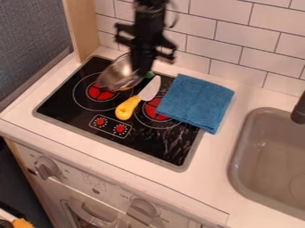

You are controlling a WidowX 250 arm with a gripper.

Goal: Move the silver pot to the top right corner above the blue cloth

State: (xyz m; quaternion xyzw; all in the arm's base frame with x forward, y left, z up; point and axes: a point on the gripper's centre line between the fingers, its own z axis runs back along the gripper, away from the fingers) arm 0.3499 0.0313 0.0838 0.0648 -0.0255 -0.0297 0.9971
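While the pot [119, 73] is tilted, panel markings [94, 180] blur.

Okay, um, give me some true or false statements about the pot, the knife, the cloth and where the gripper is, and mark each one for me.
1. The blue cloth lies partly over the right burner. True.
2. The silver pot is on top of the blue cloth. False: it is at the left burner, to the left of the cloth in the picture.
3. The gripper is right by the silver pot. True.
4. The toy knife lies in the sink. False: it lies on the black stovetop.
5. The toy knife has a yellow handle. True.
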